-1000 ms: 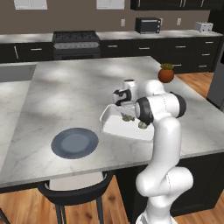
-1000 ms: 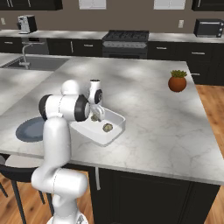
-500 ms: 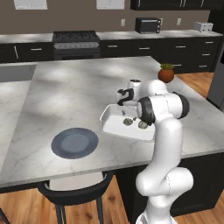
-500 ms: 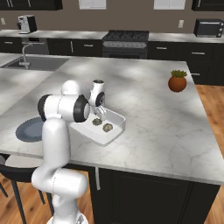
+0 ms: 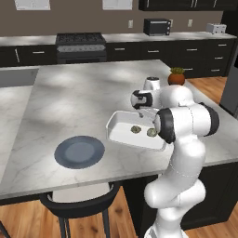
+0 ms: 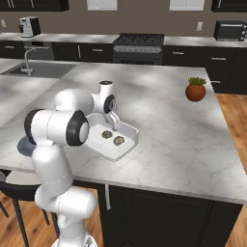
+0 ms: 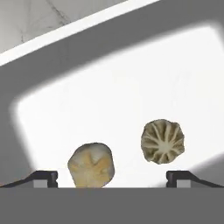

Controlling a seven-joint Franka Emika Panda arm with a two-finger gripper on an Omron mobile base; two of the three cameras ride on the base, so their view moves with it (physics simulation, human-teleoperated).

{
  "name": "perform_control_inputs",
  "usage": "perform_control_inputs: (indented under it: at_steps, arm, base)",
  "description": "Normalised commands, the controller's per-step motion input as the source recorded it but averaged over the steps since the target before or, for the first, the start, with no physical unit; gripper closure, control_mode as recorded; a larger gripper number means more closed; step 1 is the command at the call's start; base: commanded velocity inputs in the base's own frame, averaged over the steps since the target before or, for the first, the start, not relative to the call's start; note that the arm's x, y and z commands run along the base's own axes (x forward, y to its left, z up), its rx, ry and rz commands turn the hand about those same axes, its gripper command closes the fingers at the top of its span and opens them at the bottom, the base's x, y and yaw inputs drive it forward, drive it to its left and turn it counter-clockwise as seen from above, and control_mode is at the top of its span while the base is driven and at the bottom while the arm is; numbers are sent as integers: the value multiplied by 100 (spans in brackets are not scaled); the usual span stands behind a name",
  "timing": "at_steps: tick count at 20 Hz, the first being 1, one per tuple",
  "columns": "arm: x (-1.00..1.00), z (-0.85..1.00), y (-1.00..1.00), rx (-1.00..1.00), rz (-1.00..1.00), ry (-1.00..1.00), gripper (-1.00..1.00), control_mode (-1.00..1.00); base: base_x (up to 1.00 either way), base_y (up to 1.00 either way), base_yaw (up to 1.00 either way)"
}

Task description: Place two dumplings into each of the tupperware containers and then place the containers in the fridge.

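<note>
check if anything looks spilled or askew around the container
Nothing stands out. Both dumplings lie inside the container, apart from each other, none on the counter. The container sits flat, and the open gripper hangs over it.

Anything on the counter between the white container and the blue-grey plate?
No. Left base view shows bare marble between the tupperware container and the blue-grey plate.

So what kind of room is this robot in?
It looks like a kitchen. There's a black stove against the back wall, a sink with a tap in the counter, and a microwave. The robot works at a big marble island.
</note>
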Motion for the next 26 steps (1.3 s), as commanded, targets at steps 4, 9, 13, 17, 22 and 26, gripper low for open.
perform_control_inputs:
  at_steps: [4,9,13,17,22,26]
  arm:
    - [-100,84,-65,-24,0,0,-100,-100]
    - [-95,73,-67,-9,1,-4,-100,-100]
    - [-80,28,-45,5,0,-4,-100,-100]
    - [-25,0,-10,7,1,-2,-100,-100]
    - [2,0,14,-1,5,12,-100,-100]
    - [29,-3,24,-4,11,24,-100,-100]
  base:
    - [0,0,0]
    - [0,0,0]
    - [0,0,0]
    - [0,0,0]
    - [0,0,0]
    - [0,0,0]
